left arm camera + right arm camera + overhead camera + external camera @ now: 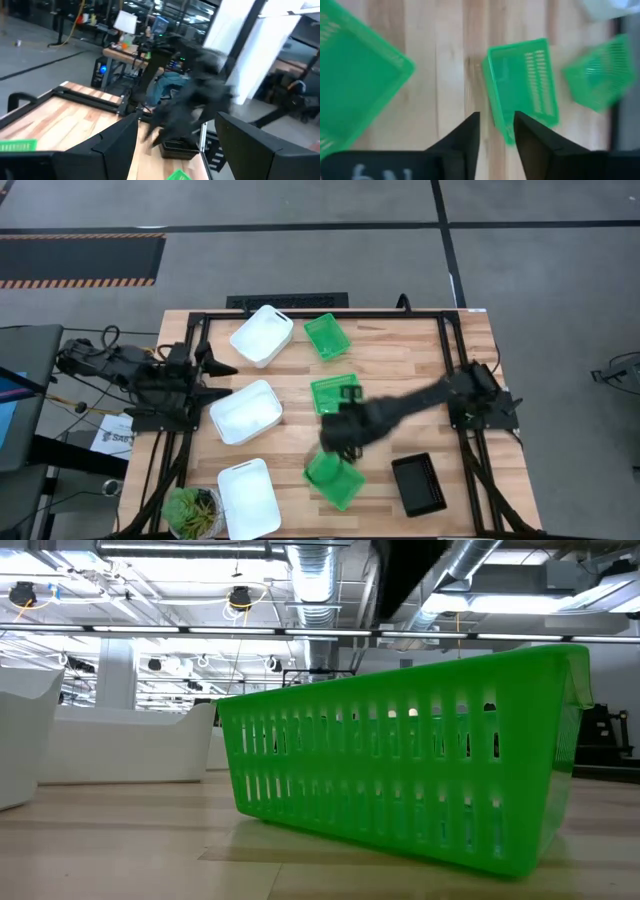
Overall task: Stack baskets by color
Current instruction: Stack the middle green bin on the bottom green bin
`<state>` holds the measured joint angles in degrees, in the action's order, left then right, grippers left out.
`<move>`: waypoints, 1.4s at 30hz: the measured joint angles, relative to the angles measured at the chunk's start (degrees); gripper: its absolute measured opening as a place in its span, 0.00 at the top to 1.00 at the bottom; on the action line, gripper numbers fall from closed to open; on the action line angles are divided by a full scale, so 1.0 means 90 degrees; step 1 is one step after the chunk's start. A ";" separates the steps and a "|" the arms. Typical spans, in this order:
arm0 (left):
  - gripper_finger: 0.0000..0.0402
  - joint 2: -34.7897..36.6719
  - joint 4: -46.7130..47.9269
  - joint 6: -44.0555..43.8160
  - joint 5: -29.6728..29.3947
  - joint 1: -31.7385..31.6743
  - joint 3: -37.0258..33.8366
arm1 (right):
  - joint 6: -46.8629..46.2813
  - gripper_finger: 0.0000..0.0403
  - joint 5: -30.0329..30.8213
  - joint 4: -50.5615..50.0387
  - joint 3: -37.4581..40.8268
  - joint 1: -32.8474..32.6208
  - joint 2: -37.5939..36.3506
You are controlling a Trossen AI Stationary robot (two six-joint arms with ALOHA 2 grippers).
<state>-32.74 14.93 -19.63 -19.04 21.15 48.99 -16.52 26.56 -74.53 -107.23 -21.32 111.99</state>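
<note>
Three bright green baskets of slotted plastic lie down the middle of the table (400, 360). The nearest green basket (334, 479), toward 6 o'clock, sits skewed to the table edges; in the low view its tapered wall of narrow upright slots stands flat on the wood. The middle green basket (334, 392) lies at the table's centre, and the far green basket (327, 336) toward 12 o'clock.

The right tool (496, 131) hangs over the table between the nearest and middle green baskets, its two dark fingers (466, 134) apart with nothing between them; bare wood and the rim of the middle basket show below.

Three smooth-walled white baskets with rounded corners stand down the 9 o'clock side: one (262, 334) at 11 o'clock, one (245, 411) at 9 o'clock, one (248, 498) at 7 o'clock. A black mesh basket (418, 484) sits at 5 o'clock. A potted plant (192, 511) stands at the 7 o'clock corner.

The left tool (177, 132) waits at the 9 o'clock edge, its fingers wide apart and empty.

The table is pale jointed wood planks inside a black metal frame. Around it is grey floor with striped tape; beyond are ceiling ducts, lights and workbenches.
</note>
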 joint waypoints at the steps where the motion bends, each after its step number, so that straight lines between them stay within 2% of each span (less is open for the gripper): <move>1: 0.37 0.0042 0.0051 0.0071 0.0050 0.0000 0.0000 | 0.0307 0.63 -0.0292 0.0344 0.0221 0.0260 0.0004; 4: 0.37 0.0188 0.0290 0.0133 0.0070 0.0000 0.0000 | 0.1021 0.58 -0.0901 0.1390 0.0952 0.0859 -0.0018; 8: 0.37 0.0358 0.0668 0.0127 0.0065 0.0000 0.0002 | 0.1554 0.58 -0.1278 0.1837 0.1624 0.1332 -0.0013; 14: 0.37 0.0490 0.1009 0.0109 0.0014 0.0000 0.0002 | 0.2016 0.62 -0.1784 0.2823 0.2389 0.1583 -0.0013; 20: 0.37 0.0490 0.1100 0.0104 -0.0373 0.0000 0.0002 | 0.2216 0.66 -0.1798 0.3649 0.3059 0.1709 -0.0015; 24: 0.37 0.0490 0.1128 0.0055 -0.0472 0.0000 0.0002 | 0.2194 0.74 -0.1779 0.3746 0.3267 0.1817 -0.0015; 28: 0.37 0.0490 0.1128 0.0048 -0.0472 0.0000 0.0002 | 0.2024 0.93 -0.1765 0.3889 0.3276 0.1885 -0.0015; 31: 0.37 0.0490 0.1125 -0.0007 -0.0477 0.0000 0.0002 | 0.1457 0.96 -0.1599 0.3753 0.3176 0.1886 -0.0032; 34: 0.37 0.0490 0.1125 -0.0116 -0.0479 0.0000 0.0002 | 0.0490 0.98 -0.1448 0.3156 0.2783 0.1863 -0.0071; 39: 0.37 0.0490 0.1120 -0.0181 -0.0491 0.0000 0.0002 | -0.1417 0.99 -0.1273 0.1254 0.1378 0.1425 -0.0078; 42: 0.37 0.0490 0.1120 -0.0328 -0.0721 0.0000 0.0002 | -0.3011 0.99 -0.1492 0.0379 0.0517 0.1031 -0.0082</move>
<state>-28.34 25.02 -22.59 -25.53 21.15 49.01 -43.62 13.14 -71.12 -102.57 -12.04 111.25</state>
